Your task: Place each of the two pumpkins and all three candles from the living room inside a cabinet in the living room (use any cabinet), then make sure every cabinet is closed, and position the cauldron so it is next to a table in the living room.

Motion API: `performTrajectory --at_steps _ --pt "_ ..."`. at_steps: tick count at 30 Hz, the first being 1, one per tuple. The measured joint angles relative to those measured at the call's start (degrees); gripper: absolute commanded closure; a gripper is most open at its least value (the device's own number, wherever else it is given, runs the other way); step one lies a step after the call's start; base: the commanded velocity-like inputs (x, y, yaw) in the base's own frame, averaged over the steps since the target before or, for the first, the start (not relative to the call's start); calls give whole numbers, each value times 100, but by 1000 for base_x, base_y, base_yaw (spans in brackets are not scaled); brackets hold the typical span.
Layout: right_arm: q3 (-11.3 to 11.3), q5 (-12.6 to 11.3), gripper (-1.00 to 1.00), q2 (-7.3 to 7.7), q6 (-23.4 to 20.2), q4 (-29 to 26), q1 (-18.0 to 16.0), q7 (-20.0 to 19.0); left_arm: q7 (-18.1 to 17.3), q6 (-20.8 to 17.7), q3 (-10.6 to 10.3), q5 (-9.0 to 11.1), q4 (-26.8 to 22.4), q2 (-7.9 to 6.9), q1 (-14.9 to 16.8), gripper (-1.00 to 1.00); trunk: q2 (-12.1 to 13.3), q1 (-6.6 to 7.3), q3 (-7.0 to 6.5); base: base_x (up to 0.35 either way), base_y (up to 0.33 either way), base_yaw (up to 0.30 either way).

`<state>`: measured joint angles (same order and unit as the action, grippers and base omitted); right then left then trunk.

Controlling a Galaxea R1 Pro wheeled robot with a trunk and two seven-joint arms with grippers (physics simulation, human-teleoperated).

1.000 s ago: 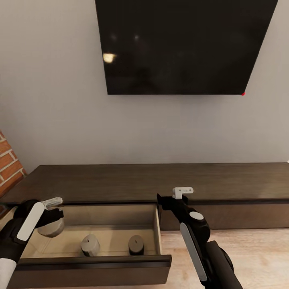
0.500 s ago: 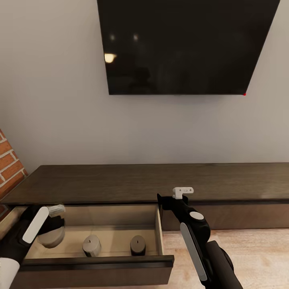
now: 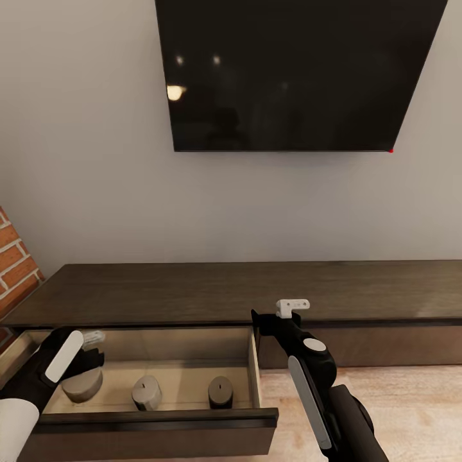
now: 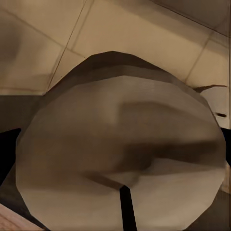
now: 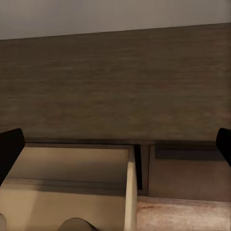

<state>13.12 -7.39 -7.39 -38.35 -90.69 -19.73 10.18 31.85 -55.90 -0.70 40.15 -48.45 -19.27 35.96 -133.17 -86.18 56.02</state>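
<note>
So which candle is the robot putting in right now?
Below the wall-mounted TV, the long dark cabinet has one open drawer. Of three candles inside, it's the leftmost candle, under the left gripper; the other two stand free.

A long low cabinet (image 3: 244, 292) runs along the wall, with a television (image 3: 295, 70) mounted above it and a brick wall (image 3: 16, 260) at its left end. The cabinet's left drawer (image 3: 154, 417) is pulled open toward the viewer. Three candles stand in a row inside: the left candle (image 3: 81, 385) under the left gripper (image 3: 86, 359), the middle candle (image 3: 146, 391) beside it, the right candle (image 3: 220, 391) near the drawer's right wall. The right gripper (image 3: 292, 307) hangs over the cabinet's front edge, just right of the drawer.
</note>
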Motion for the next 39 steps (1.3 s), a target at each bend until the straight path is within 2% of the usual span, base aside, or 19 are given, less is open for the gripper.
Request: performTrajectory --at_steps 7,11,14,21,26,31,33,36,39 --pt "0 0 -100 0 4 -3 0 0 -20 297 -26 7 20 -3 4 100 0 0 0 0 0 0" --pt "0 -5 -100 0 5 -3 0 0 -255 422 -47 15 30 -2 5 100 0 0 0 0 0 0" --pt "0 -8 -100 0 5 -1 2 0 -432 439 -86 -17 33 -2 4 100 0 0 0 0 0 0" --pt "0 -9 -100 0 5 -3 8 -2 -525 448 -111 -13 35 -1 4 100 0 0 0 0 0 0" --pt "0 -9 -100 0 5 -2 9 -7 -544 439 -113 -15 42 -4 4 100 -199 -109 90 0 0 0" --pt "0 -9 -100 2 31 -3 14 -9 -540 444 -113 -22 278 -9 69 100 -399 -219 179 0 0 0" --pt "4 -9 -100 5 91 -3 18 -16 -539 447 -113 -20 342 -10 111 100 -441 -242 198 0 0 0" --pt "12 -18 -100 9 426 -3 36 -26 -538 454 -118 -27 396 -10 141 100 -441 -242 198 0 0 0" --pt "9 -26 -100 15 688 -6 52 -36 -538 465 -151 -197 413 -1 156 100 -441 -242 198 0 0 0"
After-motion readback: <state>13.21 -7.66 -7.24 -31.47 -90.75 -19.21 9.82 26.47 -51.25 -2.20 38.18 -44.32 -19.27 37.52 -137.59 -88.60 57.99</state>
